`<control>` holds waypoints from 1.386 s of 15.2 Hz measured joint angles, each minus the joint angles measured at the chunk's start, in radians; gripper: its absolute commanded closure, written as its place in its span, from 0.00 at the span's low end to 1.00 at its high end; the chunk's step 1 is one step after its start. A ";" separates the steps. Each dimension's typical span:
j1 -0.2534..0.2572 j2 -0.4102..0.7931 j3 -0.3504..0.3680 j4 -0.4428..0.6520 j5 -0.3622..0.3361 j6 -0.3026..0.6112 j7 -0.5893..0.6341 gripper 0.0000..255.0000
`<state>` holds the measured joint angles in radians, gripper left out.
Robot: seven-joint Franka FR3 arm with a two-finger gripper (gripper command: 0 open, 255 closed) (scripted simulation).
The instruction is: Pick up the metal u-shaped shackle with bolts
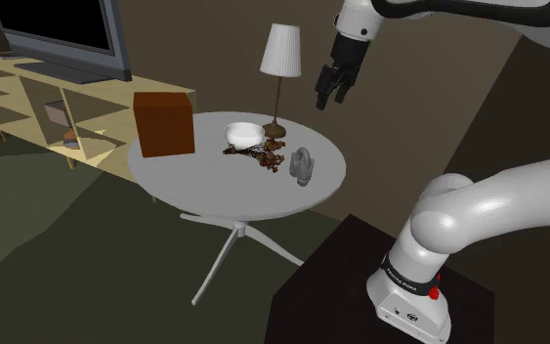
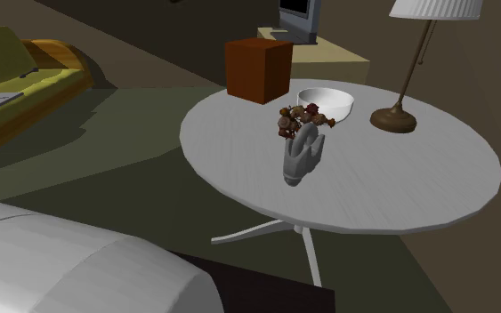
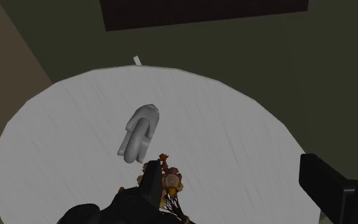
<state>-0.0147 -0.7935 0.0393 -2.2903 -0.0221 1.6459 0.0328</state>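
The grey u-shaped shackle lies on the round white table, toward the edge nearest the stand. In the second exterior view the shackle sits just in front of a cluster of dried reddish sprigs. My black gripper hangs open high above the table's far side, beside the lamp shade, with nothing between its fingers. Looking down from the wrist, the shackle lies ahead of the open gripper, nearer one finger, well below it.
On the table stand a brown box, a white bowl and a table lamp. A shelf unit with a TV stands behind. A yellow sofa is off to the side.
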 measured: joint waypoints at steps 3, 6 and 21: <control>-0.006 -0.005 -0.007 -0.047 -0.012 0.050 -0.007 0.00; -0.020 0.007 -0.022 -0.122 -0.038 0.160 -0.019 0.00; -0.142 0.280 -0.102 -0.394 -0.210 0.837 -0.030 0.00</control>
<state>-0.1565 -0.5136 -0.0629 -2.6843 -0.2317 2.4832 0.0029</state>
